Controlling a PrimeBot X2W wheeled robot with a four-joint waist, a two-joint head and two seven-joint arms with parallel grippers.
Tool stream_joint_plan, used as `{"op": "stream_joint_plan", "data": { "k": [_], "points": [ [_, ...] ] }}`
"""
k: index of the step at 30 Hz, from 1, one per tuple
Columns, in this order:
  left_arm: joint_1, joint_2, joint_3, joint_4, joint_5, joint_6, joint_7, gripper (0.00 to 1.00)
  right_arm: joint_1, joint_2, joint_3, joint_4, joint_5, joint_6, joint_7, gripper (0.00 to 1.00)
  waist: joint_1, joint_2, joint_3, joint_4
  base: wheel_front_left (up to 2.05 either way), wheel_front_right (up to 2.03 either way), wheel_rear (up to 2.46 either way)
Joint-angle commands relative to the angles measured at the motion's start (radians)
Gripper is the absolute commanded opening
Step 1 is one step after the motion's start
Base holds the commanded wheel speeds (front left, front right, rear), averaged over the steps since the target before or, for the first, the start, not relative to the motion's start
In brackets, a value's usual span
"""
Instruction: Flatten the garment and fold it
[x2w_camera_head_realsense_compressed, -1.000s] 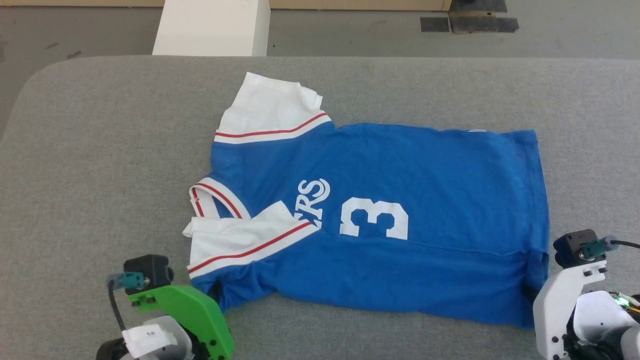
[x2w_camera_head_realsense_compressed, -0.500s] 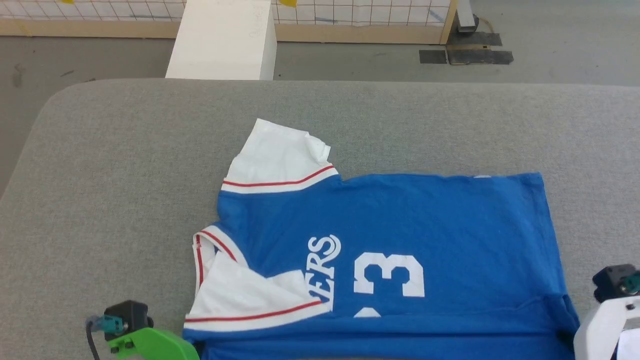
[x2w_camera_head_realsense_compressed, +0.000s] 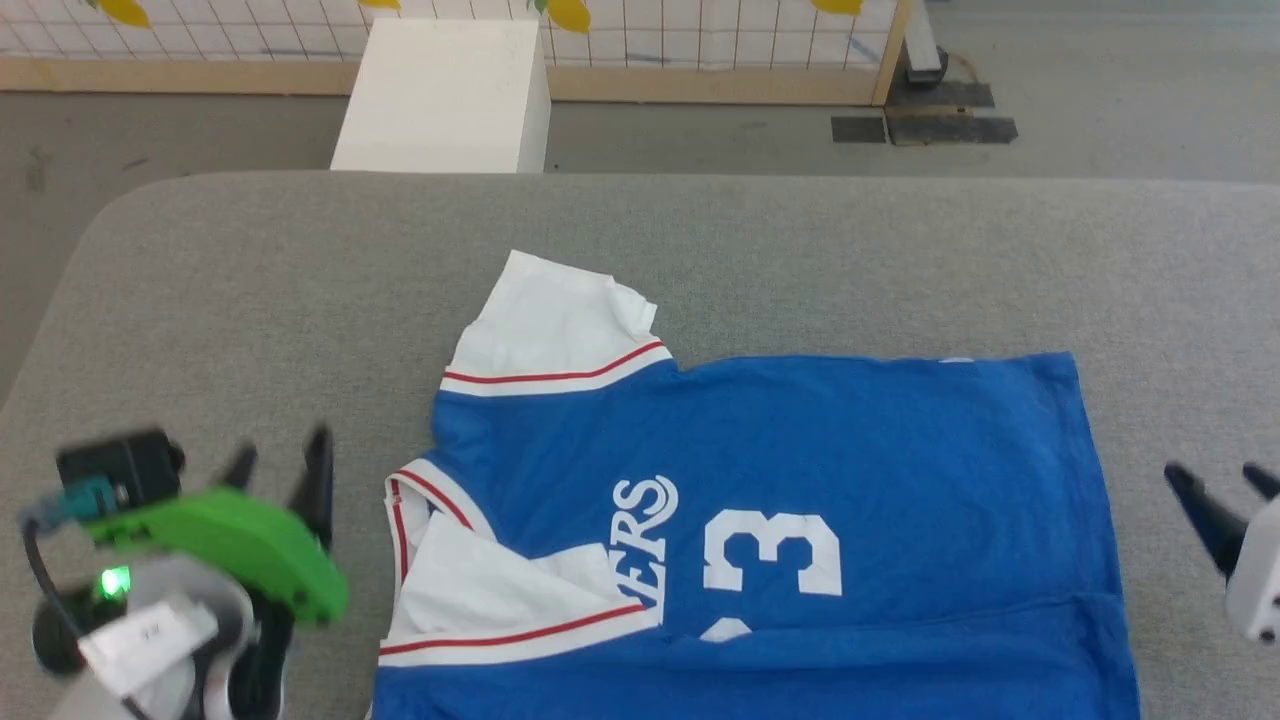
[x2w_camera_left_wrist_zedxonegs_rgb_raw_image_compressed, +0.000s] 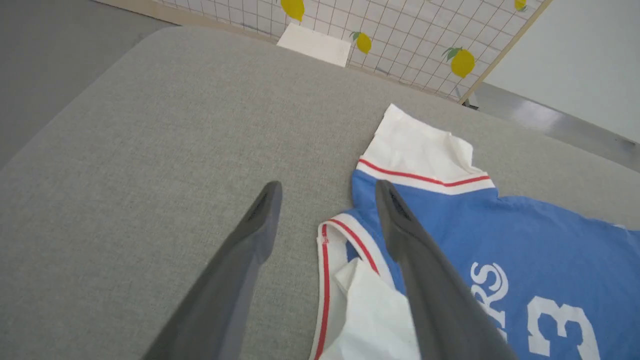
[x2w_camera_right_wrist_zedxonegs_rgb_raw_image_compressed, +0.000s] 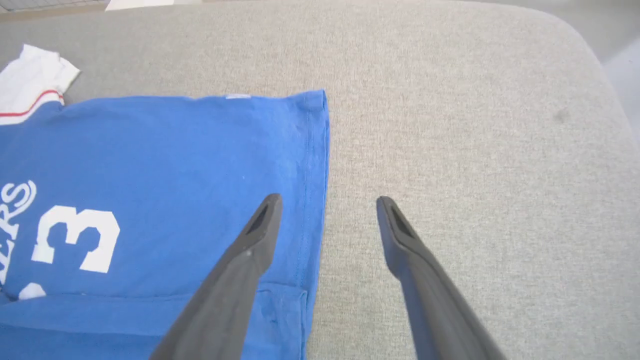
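Observation:
The garment (x2w_camera_head_realsense_compressed: 800, 450), a bright blue shirt with a white "3", lies spread on the grey table with its collar (x2w_camera_head_realsense_compressed: 415, 490) to the left. One white sleeve (x2w_camera_head_realsense_compressed: 555, 320) points toward the far side; the other (x2w_camera_head_realsense_compressed: 480, 600) is folded over the chest. My left gripper (x2w_camera_head_realsense_compressed: 280, 465) is open beside the collar (x2w_camera_left_wrist_zedxonegs_rgb_raw_image_compressed: 345, 235), and the left gripper (x2w_camera_left_wrist_zedxonegs_rgb_raw_image_compressed: 327, 186) holds nothing. My right gripper (x2w_camera_head_realsense_compressed: 1220, 485) is open at the hem. In the right wrist view, the right gripper (x2w_camera_right_wrist_zedxonegs_rgb_raw_image_compressed: 328, 200) straddles the hem edge (x2w_camera_right_wrist_zedxonegs_rgb_raw_image_compressed: 322, 150) from above, not touching it.
The grey padded table (x2w_camera_head_realsense_compressed: 250, 300) has rounded corners and bare room on all sides of the shirt. Beyond its far edge stand a white box (x2w_camera_head_realsense_compressed: 445, 95) and a wire grid fence (x2w_camera_head_realsense_compressed: 700, 40) with lemon decorations on the grey floor.
The head camera has tilted, so the shirt sits lower in the picture. Both grippers have come up from the shirt's near corners and now show open fingers; the left one has moved further left.

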Motion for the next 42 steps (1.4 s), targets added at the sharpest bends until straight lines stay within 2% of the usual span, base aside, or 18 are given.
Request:
{"op": "stream_joint_plan", "data": {
  "k": [1, 3, 10, 13, 16, 20, 23, 28, 31, 32, 33, 35, 39, 42],
  "points": [
    [-0.065, -0.016, 0.000, 0.025, 0.029, -0.018, -0.036, 1.00, -0.045, 0.005, 0.000, 0.012, -0.008, -0.002, -0.014, 1.00, 0.0000, 0.0000, 0.021, -0.007, 0.00, 0.00, 0.00],
    [-0.148, -0.041, -0.019, 0.073, 0.061, -0.055, -0.087, 1.00, -0.104, 0.015, 0.004, 0.036, -0.007, -0.002, -0.022, 1.00, 0.0000, 0.0000, 0.044, -0.013, 0.00, 0.00, 0.00],
    [-0.433, -0.139, -0.112, 0.341, 0.117, -0.186, -0.150, 1.00, -0.285, 0.017, 0.043, 0.122, -0.018, -0.002, -0.040, 1.00, 0.0000, 0.0000, 0.149, -0.022, 0.00, 0.00, 0.00],
    [-0.567, -0.192, -0.154, 0.483, 0.121, -0.242, -0.133, 1.00, -0.331, 0.010, 0.066, 0.139, -0.008, -0.002, -0.043, 1.00, 0.0000, 0.0000, 0.201, -0.018, 0.00, 0.00, 0.00],
    [-0.688, -0.235, -0.173, 0.626, 0.110, -0.275, -0.089, 1.00, -0.355, -0.006, 0.087, 0.146, -0.001, -0.002, -0.046, 1.00, 0.0000, 0.0000, 0.243, -0.020, 0.00, 0.00, 0.00],
    [-0.829, -0.270, -0.206, 0.797, 0.109, -0.306, -0.002, 1.00, -0.373, -0.029, 0.102, 0.147, 0.008, -0.002, -0.049, 1.00, 0.0000, 0.0000, 0.291, -0.032, 0.00, 0.00, 0.00],
    [-0.903, -0.287, -0.246, 0.910, 0.108, -0.322, 0.120, 1.00, -0.375, -0.042, 0.103, 0.140, 0.017, -0.002, -0.050, 1.00, 0.0000, 0.0000, 0.322, -0.043, 0.00, 0.00, 0.00],
    [-0.966, -0.289, -0.325, 1.053, 0.127, -0.311, 0.357, 1.00, -0.371, -0.061, 0.101, 0.126, 0.024, -0.002, -0.049, 1.00, 0.0000, 0.0000, 0.355, -0.056, 0.00, 0.00, 0.00],
    [-0.972, -0.296, -0.340, 1.092, 0.113, -0.293, 0.471, 1.00, -0.367, -0.067, 0.098, 0.120, 0.027, -0.002, -0.054, 1.00, 0.0000, 0.0000, 0.364, -0.058, 0.00, 0.00, 0.00],
    [-0.970, -0.298, -0.340, 1.094, 0.108, -0.287, 0.487, 0.47, -0.366, -0.069, 0.097, 0.118, 0.027, -0.002, -0.055, 1.00, 0.0000, 0.0000, 0.366, -0.057, 0.00, 0.00, 0.00],
    [-0.967, -0.299, -0.337, 1.092, 0.101, -0.285, 0.493, 0.00, -0.365, -0.070, 0.096, 0.116, 0.028, -0.002, -0.056, 1.00, 0.0000, 0.0000, 0.367, -0.056, 0.00, 0.00, 0.00],
    [-0.954, -0.299, -0.329, 1.081, 0.086, -0.293, 0.489, 0.00, -0.361, -0.071, 0.096, 0.114, 0.028, -0.002, -0.057, 1.00, 0.0000, 0.0000, 0.366, -0.052, 0.00, 0.00, 0.00],
    [-0.931, -0.292, -0.274, 1.035, 0.047, -0.305, 0.403, 0.00, -0.358, -0.075, 0.104, 0.111, 0.027, -0.002, -0.057, 1.00, 0.0000, 0.0000, 0.355, -0.041, 0.00, 0.00, 0.00],
    [-0.914, -0.266, -0.249, 0.981, 0.038, -0.326, 0.338, 0.00, -0.370, -0.087, 0.122, 0.110, 0.022, -0.002, -0.048, 1.00, 0.0000, 0.0000, 0.343, -0.033, 0.00, 0.00, 0.00]
  ]
}}
